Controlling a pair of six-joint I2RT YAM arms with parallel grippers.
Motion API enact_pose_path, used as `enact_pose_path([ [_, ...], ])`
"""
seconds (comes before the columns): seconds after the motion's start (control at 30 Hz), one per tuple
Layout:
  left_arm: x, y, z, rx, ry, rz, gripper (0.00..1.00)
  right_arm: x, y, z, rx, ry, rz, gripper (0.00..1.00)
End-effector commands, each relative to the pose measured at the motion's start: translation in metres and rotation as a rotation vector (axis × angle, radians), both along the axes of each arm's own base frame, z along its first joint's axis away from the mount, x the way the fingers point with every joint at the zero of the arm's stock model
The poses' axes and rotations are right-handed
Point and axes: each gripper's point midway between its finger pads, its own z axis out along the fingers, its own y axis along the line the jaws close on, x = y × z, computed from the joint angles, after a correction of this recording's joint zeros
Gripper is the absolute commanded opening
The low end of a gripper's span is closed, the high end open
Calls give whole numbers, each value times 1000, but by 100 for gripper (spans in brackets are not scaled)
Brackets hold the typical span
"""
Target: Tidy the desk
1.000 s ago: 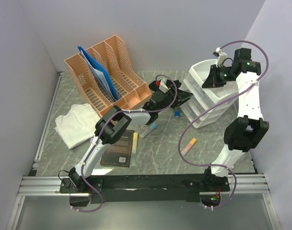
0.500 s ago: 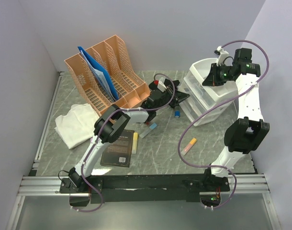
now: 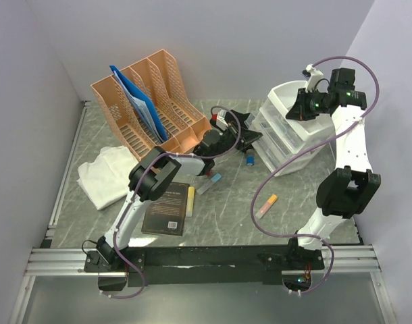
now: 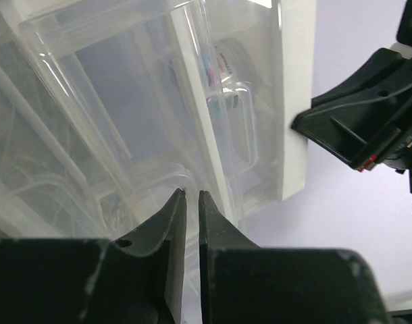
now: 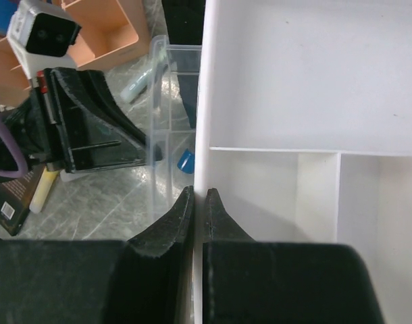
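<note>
The desk [image 3: 226, 216] is a grey-green marble top. At its back right stands a white drawer unit [image 3: 297, 138] with clear drawers. My left gripper [image 3: 252, 138] [image 4: 191, 194] is shut on the curved front lip of a clear drawer [image 4: 125, 101] [image 5: 167, 101], which sticks out of the unit toward the left. My right gripper [image 3: 299, 111] [image 5: 198, 192] is shut on the white top rim of the unit [image 5: 213, 81], one jaw inside the top tray and one outside. Something small lies inside a drawer but is blurred.
An orange file organizer [image 3: 152, 101] holding a blue folder [image 3: 140, 101] stands at the back left. A white cloth [image 3: 108, 174], a black book [image 3: 167, 208], a yellow marker [image 3: 190, 200], a light-blue item [image 3: 209, 183], a blue cap [image 3: 249, 160] and an orange-pink tube [image 3: 266, 205] lie on the desk.
My left gripper has closed on the drawer's lip and drawn back to the left, and the clear drawer has come out with it. The right gripper has stayed on the unit's rim.
</note>
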Motion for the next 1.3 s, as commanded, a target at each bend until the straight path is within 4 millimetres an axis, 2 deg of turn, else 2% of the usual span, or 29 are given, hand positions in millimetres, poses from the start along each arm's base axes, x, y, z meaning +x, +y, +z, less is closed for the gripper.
enact_pose_path([
  [0.0, -40, 39, 157, -297, -300, -24, 13, 16, -60, -52, -229, 62, -113, 0],
  [0.17, -47, 42, 148, -280, -280, -44, 13, 20, -71, -51, -274, 47, -101, 0],
  [0.37, -57, 43, 133, -237, -251, -72, 14, 15, -81, -54, -322, 37, -51, 0],
  [0.53, -63, 40, 101, -132, -187, -106, 19, 11, -84, -60, -341, 41, -15, 0],
  [0.57, -66, 41, 103, -122, -185, -111, 22, 10, -84, -64, -348, 45, 2, 0],
  [0.7, -75, 43, 83, -11, -160, -118, 28, 5, -86, -66, -377, 41, 20, 0],
  [0.73, -77, 47, 90, 0, -173, -113, 29, 4, -87, -67, -386, 40, 22, 0],
  [0.8, -79, 47, 77, 80, -165, -105, 34, 4, -90, -69, -401, 38, 21, 0],
  [0.83, -81, 50, 83, 94, -178, -100, 37, 3, -91, -70, -406, 38, 27, 0],
  [0.87, -80, 50, 72, 148, -145, -102, 45, 2, -90, -72, -407, 44, 32, 0],
  [0.93, -82, 51, 72, 203, -169, -100, 50, 2, -91, -75, -410, 48, 38, 0],
  [1.0, -82, 52, 63, 273, -162, -100, 57, 0, -91, -77, -414, 53, 45, 0],
  [1.07, -83, 56, 70, 299, -180, -88, 61, -2, -91, -80, -419, 59, 55, 0],
  [1.1, -82, 59, 61, 352, -178, -85, 62, -3, -90, -78, -418, 55, 60, 0],
  [1.13, -83, 62, 67, 370, -195, -77, 65, -3, -90, -77, -419, 50, 68, 1],
  [1.17, -82, 64, 69, 394, -204, -66, 69, -5, -89, -75, -417, 47, 73, 5],
  [1.2, -80, 69, 59, 461, -208, -50, 72, -6, -87, -71, -414, 36, 79, 12],
  [1.27, -77, 78, 69, 507, -240, -15, 75, -7, -86, -62, -418, 20, 85, 18],
])
